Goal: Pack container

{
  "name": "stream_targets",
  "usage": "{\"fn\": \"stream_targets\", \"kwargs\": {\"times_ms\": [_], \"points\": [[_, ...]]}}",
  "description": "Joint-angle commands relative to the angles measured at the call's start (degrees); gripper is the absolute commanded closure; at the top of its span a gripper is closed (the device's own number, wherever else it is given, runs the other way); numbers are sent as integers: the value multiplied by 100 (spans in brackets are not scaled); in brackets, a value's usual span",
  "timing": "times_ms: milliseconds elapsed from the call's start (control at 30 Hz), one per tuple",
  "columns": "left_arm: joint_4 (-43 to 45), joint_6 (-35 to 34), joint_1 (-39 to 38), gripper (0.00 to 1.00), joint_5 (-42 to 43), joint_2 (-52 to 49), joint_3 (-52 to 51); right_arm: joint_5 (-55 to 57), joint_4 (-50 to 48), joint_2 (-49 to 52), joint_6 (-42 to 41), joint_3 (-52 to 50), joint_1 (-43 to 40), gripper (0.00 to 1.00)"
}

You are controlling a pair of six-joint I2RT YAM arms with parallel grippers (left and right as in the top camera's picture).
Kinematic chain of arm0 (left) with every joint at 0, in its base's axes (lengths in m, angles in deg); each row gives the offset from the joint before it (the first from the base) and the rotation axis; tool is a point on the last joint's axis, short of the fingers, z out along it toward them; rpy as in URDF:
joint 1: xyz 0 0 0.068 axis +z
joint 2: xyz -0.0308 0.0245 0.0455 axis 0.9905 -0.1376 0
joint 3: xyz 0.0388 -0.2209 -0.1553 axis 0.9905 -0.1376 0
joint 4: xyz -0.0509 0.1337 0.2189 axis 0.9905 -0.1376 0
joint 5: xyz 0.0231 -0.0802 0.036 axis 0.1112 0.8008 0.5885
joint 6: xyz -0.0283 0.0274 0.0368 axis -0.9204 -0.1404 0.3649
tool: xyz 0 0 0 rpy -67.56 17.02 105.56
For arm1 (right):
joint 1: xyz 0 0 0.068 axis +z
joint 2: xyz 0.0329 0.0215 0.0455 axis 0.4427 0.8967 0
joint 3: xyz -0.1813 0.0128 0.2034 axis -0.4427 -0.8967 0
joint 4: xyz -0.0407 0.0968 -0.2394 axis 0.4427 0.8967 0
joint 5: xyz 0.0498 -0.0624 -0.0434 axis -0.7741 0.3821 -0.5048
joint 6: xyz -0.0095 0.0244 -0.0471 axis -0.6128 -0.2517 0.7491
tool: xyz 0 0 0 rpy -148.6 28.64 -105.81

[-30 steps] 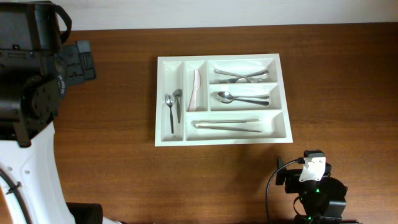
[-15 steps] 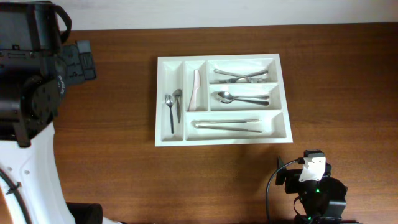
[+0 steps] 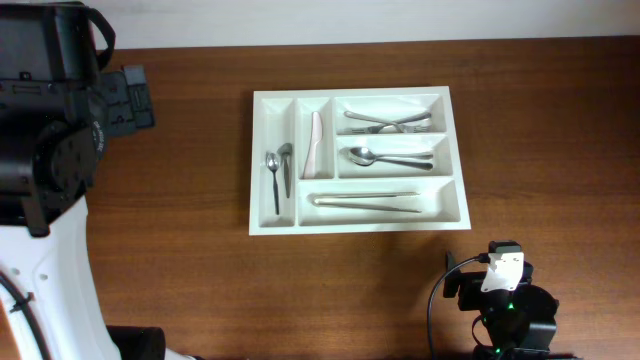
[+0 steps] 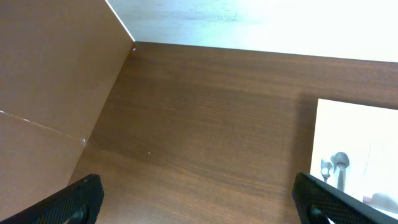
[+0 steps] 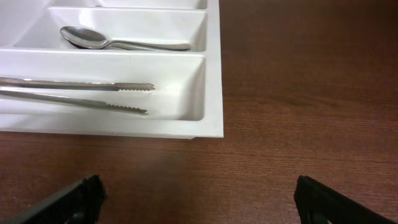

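Observation:
The white container [image 3: 255,160] lies on the wooden table at centre. Two small spoons [image 3: 277,170] lie in its left narrow compartment, a pale knife-like piece [image 3: 315,140] in the second. Forks [image 3: 390,122] fill the top long compartment, spoons [image 3: 385,158] the middle, tongs [image 3: 365,201] the bottom. My left gripper [image 4: 199,202] is open and empty over bare table left of the container [image 4: 329,124]. My right gripper [image 5: 199,202] is open and empty in front of the container's near right corner [image 5: 211,93]; tongs [image 5: 74,93] and a spoon [image 5: 118,40] show there.
The left arm's body [image 3: 50,110] fills the overhead view's left edge. The right arm's gripper [image 3: 505,300] sits at the bottom right, near the table's front edge. A brown panel [image 4: 50,74] stands to the left in the left wrist view.

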Motion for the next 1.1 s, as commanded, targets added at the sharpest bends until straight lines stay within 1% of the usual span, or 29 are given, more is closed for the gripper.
{"fn": "stream_targets", "kwargs": {"times_ms": [0,100,133,233,333,467,567,600,633,700,733,867,1067], "points": [[9,70,17,1,-85,59,37,52,-37,-72,-22,-26,42,1],[-138,70,17,1,-131,214,37,52,-37,-72,-24,-26,42,1],[-44,70,17,1,-131,282,28,52,-37,-72,-24,-26,42,1],[520,68,20,1,9,560,-160,52,-37,-72,-24,-26,42,1],[1340,68,20,1,299,984,-734,52,-37,-72,-22,-26,42,1],[2625,68,20,1,901,1860,-2256,52,-37,-72,-24,-26,42,1],[3768,68,17,1,1340,2640,-3781,52,-37,-72,-22,-26,42,1],[4334,68,17,1,1543,3040,-4572,52,-37,-72,-22,-26,42,1],[4730,68,17,1,1681,3340,-5154,52,-37,-72,-22,-26,42,1],[5381,68,17,1,1832,3950,-6269,52,-37,-72,-24,-26,42,1],[5737,68,17,1,1832,4404,-7034,52,-37,-72,-24,-26,42,1],[6140,68,17,1,1825,5497,-8636,52,-37,-72,-22,-26,42,1],[6161,68,20,1,1823,6988,-10404,52,-37,-72,-24,-26,42,1]]}}
